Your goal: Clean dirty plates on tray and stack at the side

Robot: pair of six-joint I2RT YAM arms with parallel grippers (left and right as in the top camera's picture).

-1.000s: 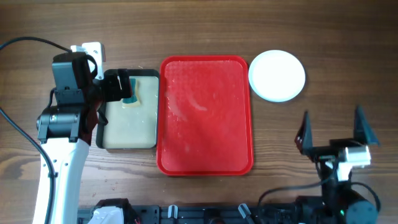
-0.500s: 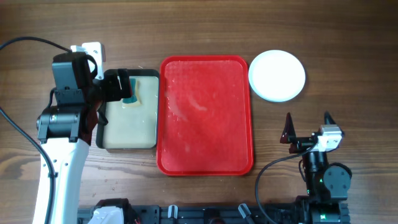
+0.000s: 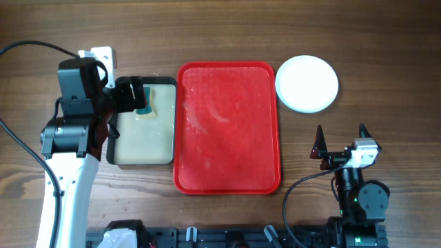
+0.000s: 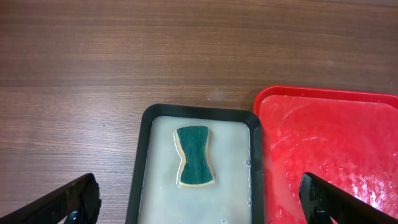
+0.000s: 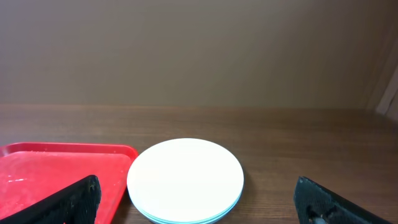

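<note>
As the white-topped round plastic plates (image 3: 306, 83) sit stacked on the worktop (image 3: 358, 27) beside the red rectangular plastic tray (image 3: 227, 127), the task looks done. Both the left hand (image 4: 202, 199) and the right hand (image 3: 341, 138) gape empty; parking them probably follows.

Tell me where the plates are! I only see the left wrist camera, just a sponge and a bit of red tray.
Observer: The plates sit stacked on the table, just right of the tray's far corner.
Operator: Is one left on the tray?
Observer: No. Overhead shows no plate on it.
Operator: Is the other arm holding them?
Observer: No. The right gripper is open and apart from them, nearer the robot's side. Its camera shows white on top with a pale bluish edge beneath.
</note>
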